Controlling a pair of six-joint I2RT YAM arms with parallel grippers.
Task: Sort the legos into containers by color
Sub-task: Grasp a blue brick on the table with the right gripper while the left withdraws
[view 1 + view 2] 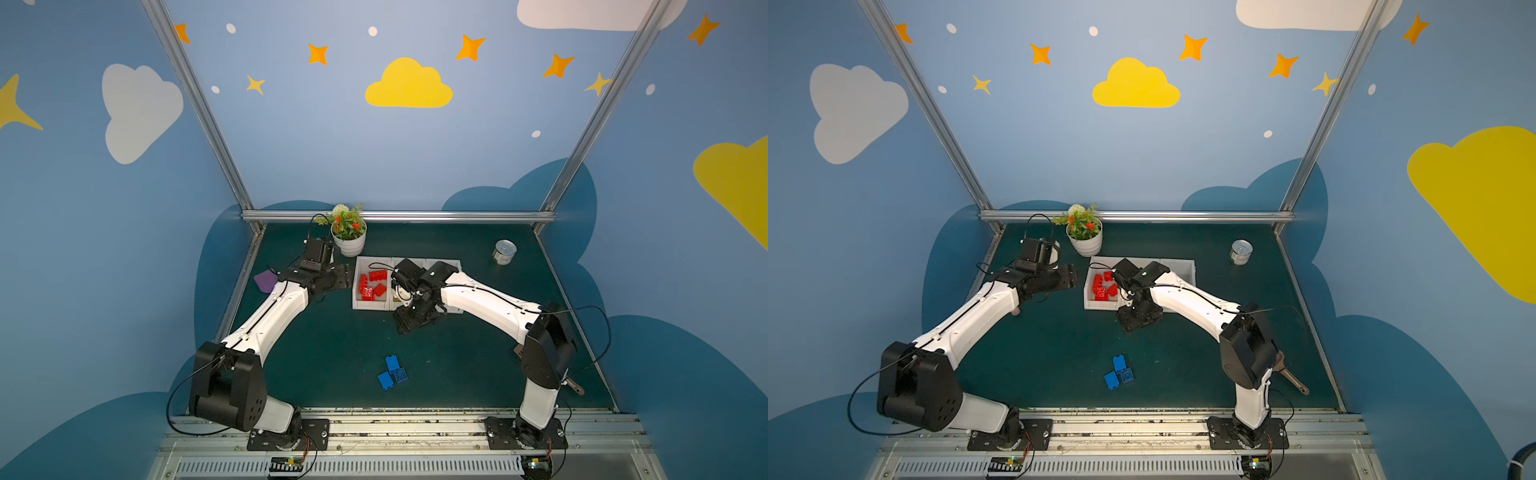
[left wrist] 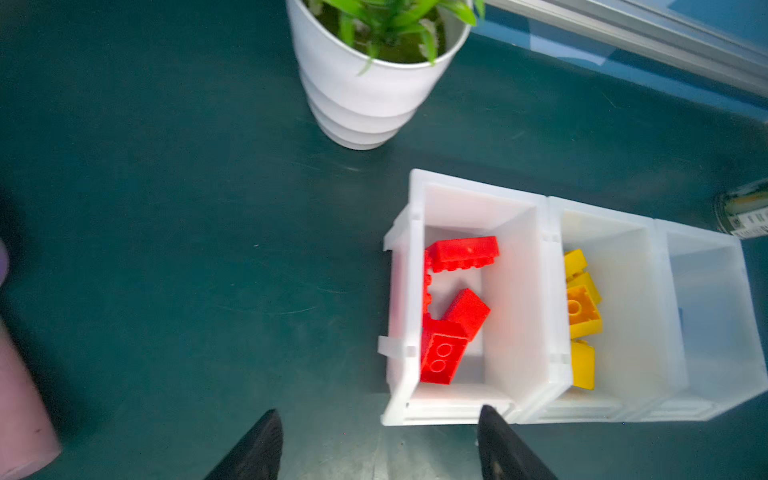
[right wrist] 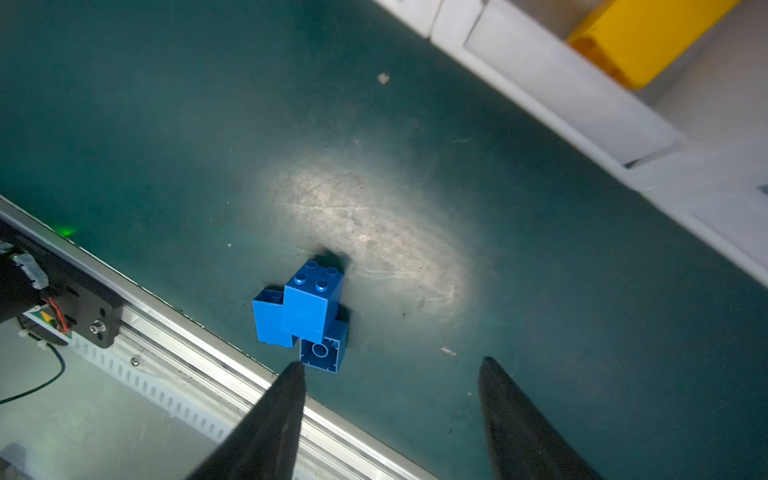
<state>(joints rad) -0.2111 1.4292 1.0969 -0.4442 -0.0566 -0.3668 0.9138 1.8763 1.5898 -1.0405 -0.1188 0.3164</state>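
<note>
Though three blue legos (image 1: 392,372) lie on the green mat (image 1: 332,353) near the front rail, well apart from the containers (image 1: 371,306), the sorting looks mostly done. They are chunky, glossy bricks huddled in one touching cluster. In the right wrist view, one blue brick (image 3: 311,307) stands studs-up, one lies with its hollow underside showing, and the last leans against them on its side.

The red legos (image 2: 457,307) are piled loosely in the end bin nearest the flower pot (image 2: 361,95). The yellow legos (image 2: 582,316) sit along one wall of the middle bin. The last bin (image 2: 706,311) shows only a sliver of a blue brick, though its floor is partly hidden. By my reckoning the blue trio is what remains, and that bin is their likely home.

The right gripper (image 3: 392,363) hangs over the mat just in front of the bins. Its jaws are spread and hold nothing, and the blue cluster lies ahead of one fingertip. The left gripper (image 2: 378,415) hovers beside the red bin's outer corner, its jaws also apart and empty. A silver can (image 1: 504,252) stands off toward the back, clear of the work.
</note>
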